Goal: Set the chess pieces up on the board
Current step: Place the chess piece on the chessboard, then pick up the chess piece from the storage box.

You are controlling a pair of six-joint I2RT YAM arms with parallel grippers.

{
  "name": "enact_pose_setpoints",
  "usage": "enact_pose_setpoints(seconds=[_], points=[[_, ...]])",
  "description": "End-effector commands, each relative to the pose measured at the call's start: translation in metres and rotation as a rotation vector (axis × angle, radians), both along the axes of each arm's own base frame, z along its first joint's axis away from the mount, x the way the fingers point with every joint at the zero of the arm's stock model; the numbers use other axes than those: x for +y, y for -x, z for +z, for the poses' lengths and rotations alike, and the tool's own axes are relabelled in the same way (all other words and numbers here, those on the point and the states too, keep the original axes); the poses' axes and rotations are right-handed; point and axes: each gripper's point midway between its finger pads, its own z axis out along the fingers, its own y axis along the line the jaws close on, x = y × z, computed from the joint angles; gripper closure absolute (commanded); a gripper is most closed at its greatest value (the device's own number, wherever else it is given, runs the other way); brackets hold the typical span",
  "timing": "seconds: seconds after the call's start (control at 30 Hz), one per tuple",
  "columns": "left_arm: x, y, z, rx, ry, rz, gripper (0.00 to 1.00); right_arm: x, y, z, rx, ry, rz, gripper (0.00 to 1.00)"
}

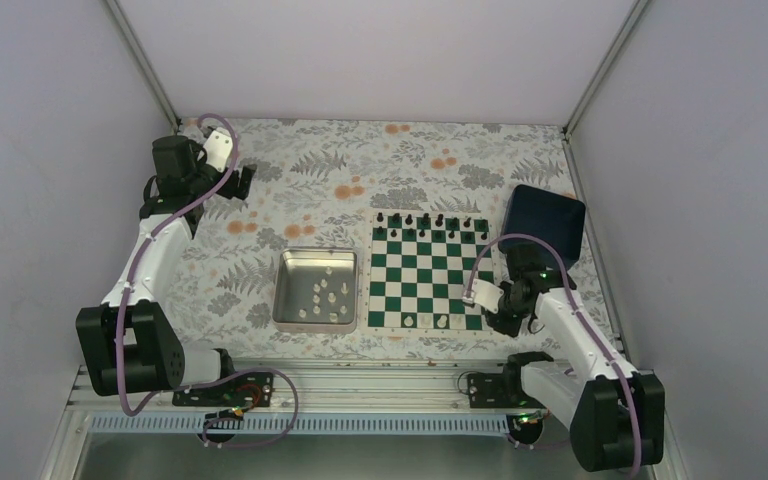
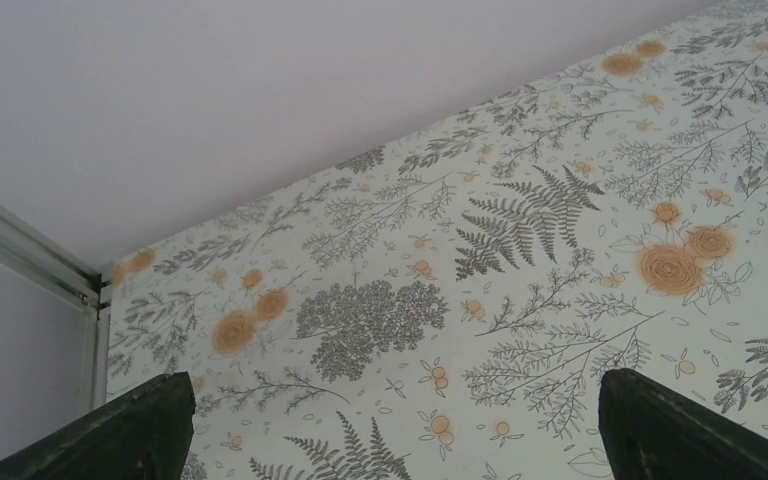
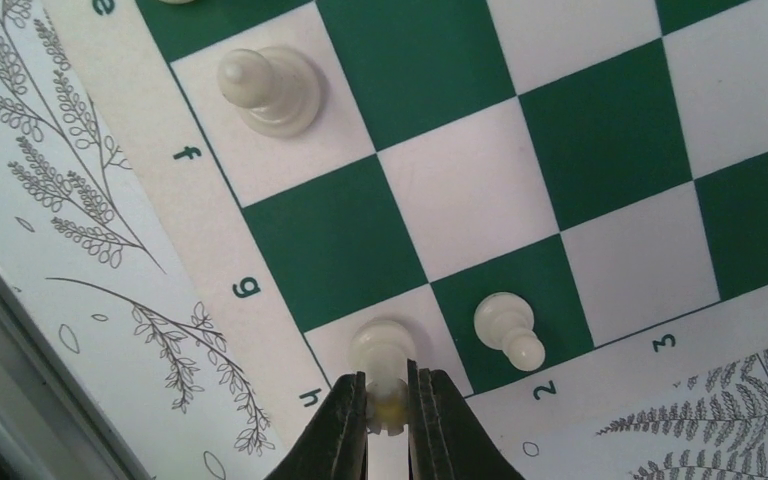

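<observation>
On the board's [image 3: 440,70] corner square the right gripper [image 3: 388,400] pinched a white piece [image 3: 382,348], pawn [image 3: 505,328] just beside; left gripper [image 2: 395,388] hung wide open over cloth [image 2: 560,250] by the wall [image 2: 260,100]

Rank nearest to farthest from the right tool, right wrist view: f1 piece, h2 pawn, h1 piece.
1. white piece on h1, clamped in the right tool, bottom centre.
2. white pawn on h2, just to its right.
3. white piece on f1, upper left.

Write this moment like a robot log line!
right gripper: shut on white piece, board corner | left gripper: open, away | tray: more chessmen
</observation>
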Motion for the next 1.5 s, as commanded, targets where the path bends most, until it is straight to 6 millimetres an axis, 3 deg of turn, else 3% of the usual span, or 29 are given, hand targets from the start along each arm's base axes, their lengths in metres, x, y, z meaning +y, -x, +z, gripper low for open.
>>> enact_pose_setpoints(seconds=[0.0, 0.6, 0.77, 0.9, 1.03, 1.27, 1.37, 1.47], points=[[0.001, -0.002, 0.013, -0.028, -0.012, 0.003, 0.00, -0.003, -0.004, -0.001, -0.031, -0.008, 0.017, 0.94], [0.000, -0.003, 0.010, -0.022, -0.011, 0.000, 0.00, -0.007, 0.004, -0.010, 0.040, -0.014, 0.012, 0.93], [0.000, -0.003, 0.010, -0.022, -0.011, -0.001, 0.00, -0.007, 0.004, -0.011, 0.055, -0.014, 0.007, 0.89], [0.000, -0.003, 0.010, -0.023, -0.010, -0.003, 0.00, -0.006, -0.004, -0.002, 0.025, -0.014, 0.008, 0.80], [-0.001, -0.003, 0.010, -0.023, -0.009, -0.006, 0.00, 0.004, -0.014, 0.028, -0.001, -0.071, 0.030, 0.76], [-0.002, -0.004, 0.012, -0.027, -0.006, -0.012, 0.00, 0.037, -0.053, 0.125, -0.120, -0.243, 0.102, 0.63], [-0.002, -0.004, 0.013, -0.026, -0.003, -0.014, 0.00, 0.060, -0.080, 0.167, -0.202, -0.305, 0.142, 0.56], [-0.003, -0.004, 0.013, -0.025, -0.001, -0.016, 0.00, 0.095, -0.112, 0.202, -0.310, -0.334, 0.175, 0.51]])
